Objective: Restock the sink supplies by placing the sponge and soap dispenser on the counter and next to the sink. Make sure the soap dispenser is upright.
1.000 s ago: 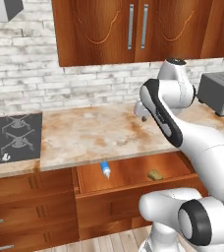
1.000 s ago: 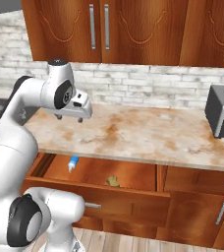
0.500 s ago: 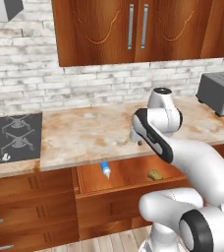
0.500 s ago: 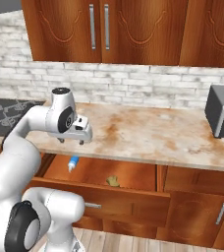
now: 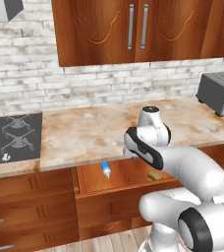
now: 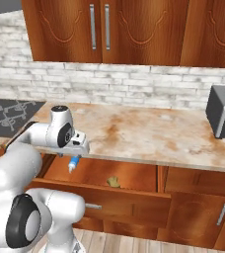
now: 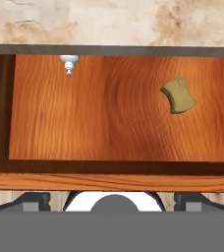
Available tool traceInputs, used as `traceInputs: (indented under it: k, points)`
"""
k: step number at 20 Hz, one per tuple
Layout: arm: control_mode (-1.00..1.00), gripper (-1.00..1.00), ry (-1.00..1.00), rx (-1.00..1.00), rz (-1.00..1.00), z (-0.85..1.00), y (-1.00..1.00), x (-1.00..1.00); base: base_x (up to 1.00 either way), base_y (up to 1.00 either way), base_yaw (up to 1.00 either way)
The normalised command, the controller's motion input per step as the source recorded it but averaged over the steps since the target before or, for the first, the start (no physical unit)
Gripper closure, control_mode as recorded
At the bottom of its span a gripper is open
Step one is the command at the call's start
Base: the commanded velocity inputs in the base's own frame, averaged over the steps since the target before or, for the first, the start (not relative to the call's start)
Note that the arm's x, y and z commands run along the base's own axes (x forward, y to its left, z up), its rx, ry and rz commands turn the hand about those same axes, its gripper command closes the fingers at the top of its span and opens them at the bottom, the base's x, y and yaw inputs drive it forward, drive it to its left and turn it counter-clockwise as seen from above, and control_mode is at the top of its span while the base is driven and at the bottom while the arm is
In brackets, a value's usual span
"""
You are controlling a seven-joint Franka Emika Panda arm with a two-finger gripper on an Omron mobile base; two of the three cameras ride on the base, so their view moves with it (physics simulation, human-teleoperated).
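Observation:
The soap dispenser (image 5: 105,170) (image 6: 73,163) lies flat at the left of an open wooden drawer (image 7: 109,123) below the counter (image 5: 84,133) (image 6: 144,131). In the hand view only its white pump top (image 7: 69,63) pokes out from under the counter's edge. The tan sponge (image 5: 154,175) (image 6: 113,182) (image 7: 179,95) rests on the drawer floor further right. My gripper (image 6: 76,152) (image 7: 112,201) hangs at the counter's front edge above the drawer, pointing down, open and holding nothing. The sink is out of view.
A black gas hob (image 5: 13,138) (image 6: 6,111) sits at the counter's left end and a grey toaster (image 5: 219,92) (image 6: 224,118) at its right end. Brown wall cabinets (image 5: 138,29) hang above. The drawer's front panel (image 7: 109,181) juts out toward the base.
The arm has folded down and forward. The hand has dropped from above the counter to its front edge over the open drawer. Sponge and bottle have not moved.

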Motion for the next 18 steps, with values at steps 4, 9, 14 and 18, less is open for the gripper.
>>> traceInputs:
  k: [4, 9, 14, 18]
  points:
    - [-1.00, -1.00, 0.04, 0.00, 0.00, -0.68, 0.00, 0.00, 0.00, 0.00, 0.00]
    - [-1.00, -1.00, 0.02, 0.00, 0.00, -0.40, 0.01, 0.04, 0.00, 0.00, 0.00]
    - [-1.00, -1.00, 0.00, 0.00, 0.00, -0.40, 0.08, 0.11, 0.00, 0.00, 0.00]
    - [-1.00, -1.00, 0.03, 0.00, 0.00, -0.47, 0.08, 0.08, 0.00, 0.00, 0.00]
